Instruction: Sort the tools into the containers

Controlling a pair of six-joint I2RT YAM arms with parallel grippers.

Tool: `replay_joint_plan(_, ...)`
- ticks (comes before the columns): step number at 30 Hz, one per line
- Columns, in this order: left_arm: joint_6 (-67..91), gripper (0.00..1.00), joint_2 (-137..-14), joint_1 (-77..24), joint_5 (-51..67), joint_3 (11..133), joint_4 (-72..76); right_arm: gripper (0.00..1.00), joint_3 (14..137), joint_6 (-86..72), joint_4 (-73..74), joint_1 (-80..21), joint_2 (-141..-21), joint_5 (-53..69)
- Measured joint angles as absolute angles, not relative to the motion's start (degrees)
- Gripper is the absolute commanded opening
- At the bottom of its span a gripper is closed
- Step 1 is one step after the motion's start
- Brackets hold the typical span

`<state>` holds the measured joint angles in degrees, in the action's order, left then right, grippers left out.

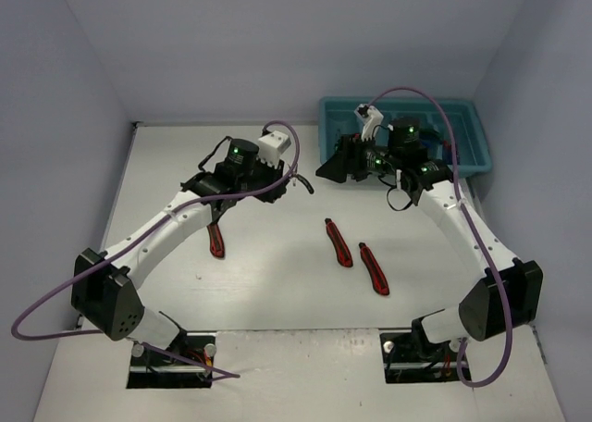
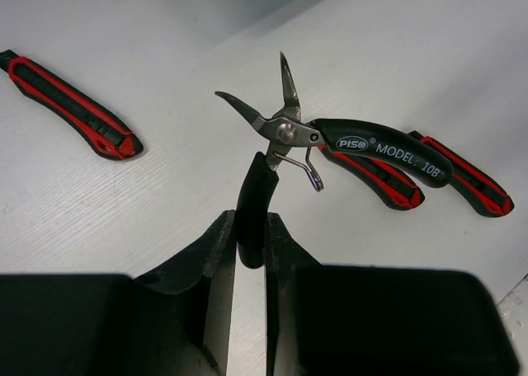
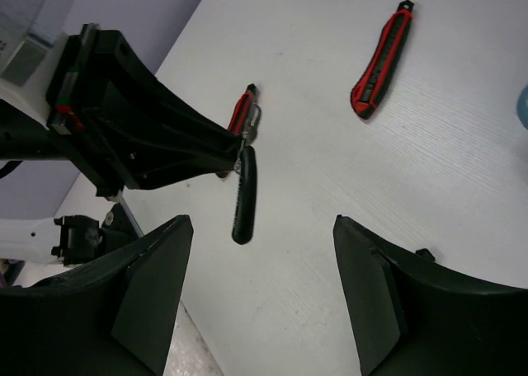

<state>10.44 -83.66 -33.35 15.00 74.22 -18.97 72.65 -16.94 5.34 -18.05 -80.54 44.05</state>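
White table (image 1: pixel 277 292): my left jaws clamp one slim handle of light, hinged pliers (image 2: pixel 330 137), liable to swing; right jaws gape empty.

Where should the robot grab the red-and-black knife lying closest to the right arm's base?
Around the middle of the knife, from straight above, pinching across its narrow width. It lies flat on the table, long and slim, with bare surface along both long sides, so probably nothing blocks a grip there.
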Motion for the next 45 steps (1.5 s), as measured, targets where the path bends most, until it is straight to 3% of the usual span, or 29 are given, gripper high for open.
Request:
replay_joint_plan(16,9.6,0.0,-83.8,-36.0,12.6,75.5,-16.4,0.55,70.9,-16.9,5.1,-21.4,-83.4,45.8)
replay_joint_plan(21,9.4,0.0,-83.8,-36.3,12.5,75.5,-16.3,0.4,70.5,-16.6,5.1,-21.5,-83.7,44.7)
replay_joint_plan(25,9.2,0.0,-84.2,-36.4,12.4,75.5,-15.9,0.16,70.5,-16.6,5.1,-21.6,-84.3,44.4)
replay_joint_plan(29,9.1,0.1,-85.1,-36.4,12.3,75.5,-15.5,0.02,70.5,-16.4,5.0,-21.9,-84.3,43.8)
replay_joint_plan(32,9.1,0.29,-85.3,-36.4,12.0,75.5,-15.1,0.0,70.5,-16.4,5.0,-21.9,-84.4,43.3)
replay_joint_plan(34,9.2,0.48,-85.4,-36.4,11.5,75.5,-15.0,0.0,70.5,-16.1,5.1,-21.9,-84.4,42.5)
replay_joint_plan(37,9.5,0.65,-85.4,-36.4,10.4,75.5,-15.0,0.0,70.5,-15.1,5.5,-21.2,-84.4,41.1)
replay_joint_plan(45,10.3,0.7,-84.9,-35.7,4.9,75.2,-16.9,0.0,76.0,-9.1,11.3,-9.8,-86.2,36.4)
